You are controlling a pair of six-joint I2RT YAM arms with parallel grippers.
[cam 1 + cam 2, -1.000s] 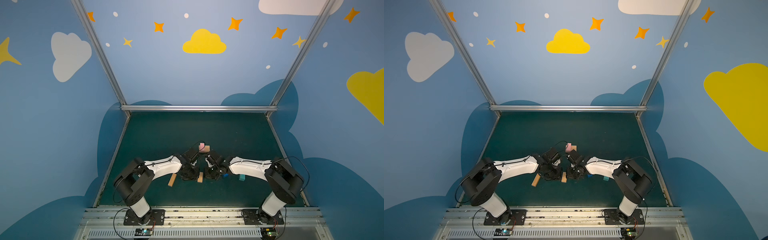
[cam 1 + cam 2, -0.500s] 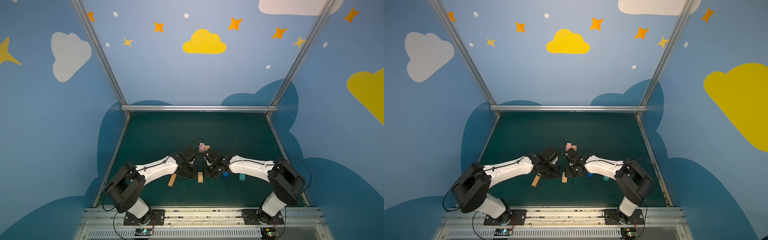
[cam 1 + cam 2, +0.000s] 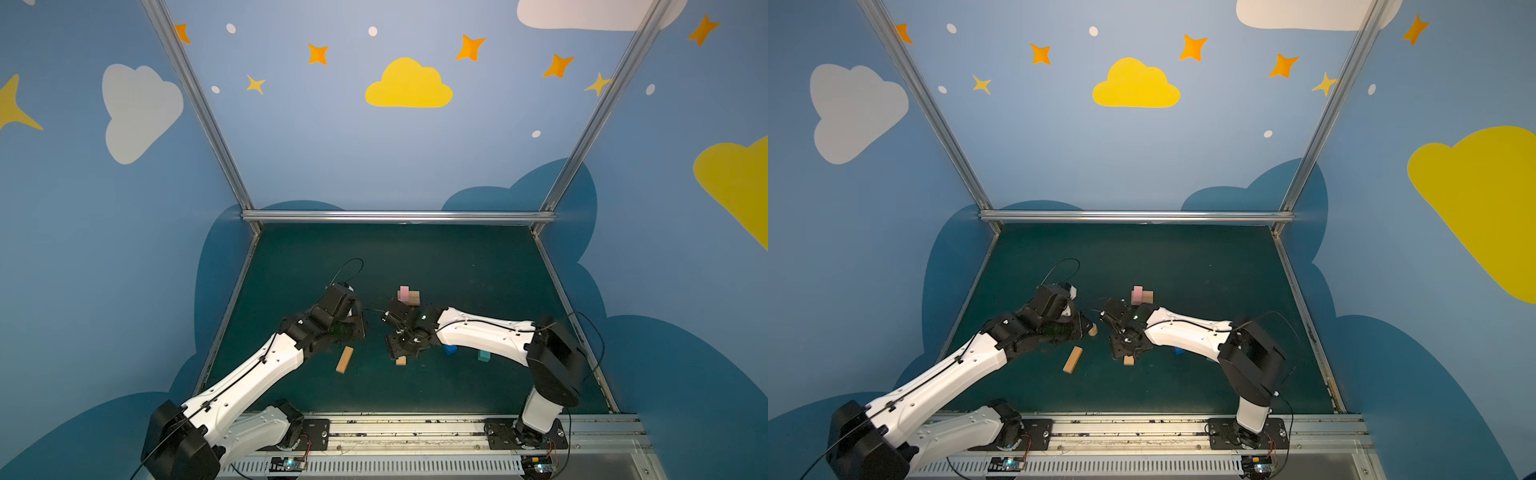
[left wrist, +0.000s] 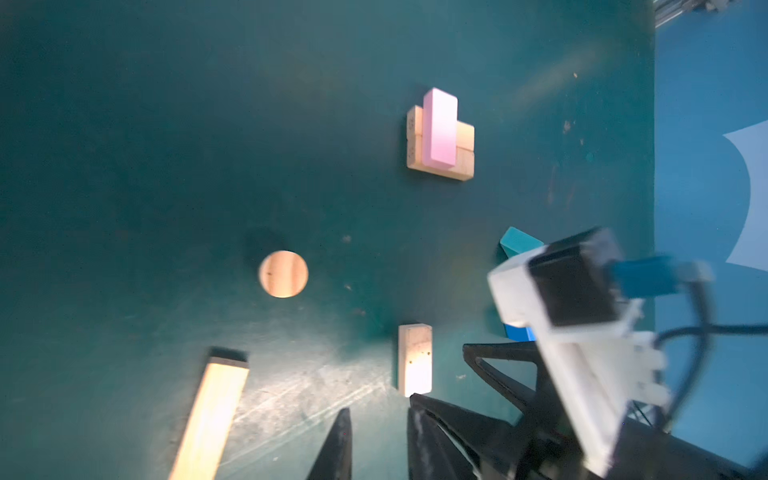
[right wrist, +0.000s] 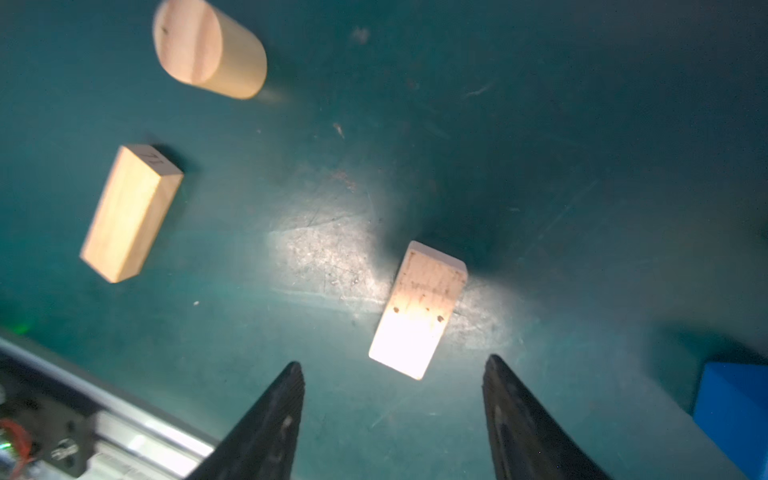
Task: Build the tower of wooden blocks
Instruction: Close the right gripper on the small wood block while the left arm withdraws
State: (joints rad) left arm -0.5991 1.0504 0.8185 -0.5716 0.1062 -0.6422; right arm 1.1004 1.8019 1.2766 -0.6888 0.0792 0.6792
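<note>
A pink bar point(image 4: 439, 129) lies across two tan bars point(image 4: 463, 153), forming the low wood block tower point(image 3: 408, 295). Loose on the mat are a tan cylinder point(image 4: 283, 274), a long tan bar point(image 3: 345, 359), a short tan bar point(image 5: 419, 309), a blue cube point(image 3: 449, 350) and a teal cube point(image 3: 483, 355). My right gripper point(image 5: 392, 363) is partly open just above the short tan bar, which lies ahead of its tips. My left gripper point(image 4: 380, 415) is slightly open and empty, left of the short bar and near the cylinder point(image 3: 1093, 330).
The green mat point(image 3: 415, 257) is walled by blue panels and metal rails point(image 3: 395, 216) at the back and sides. The right wrist's camera housing point(image 4: 573, 307) fills part of the left wrist view and hides part of a teal piece point(image 4: 517, 243).
Both grippers were shut and have opened. The left arm has drawn back to the left, away from the middle. The right gripper stays over the short tan bar.
</note>
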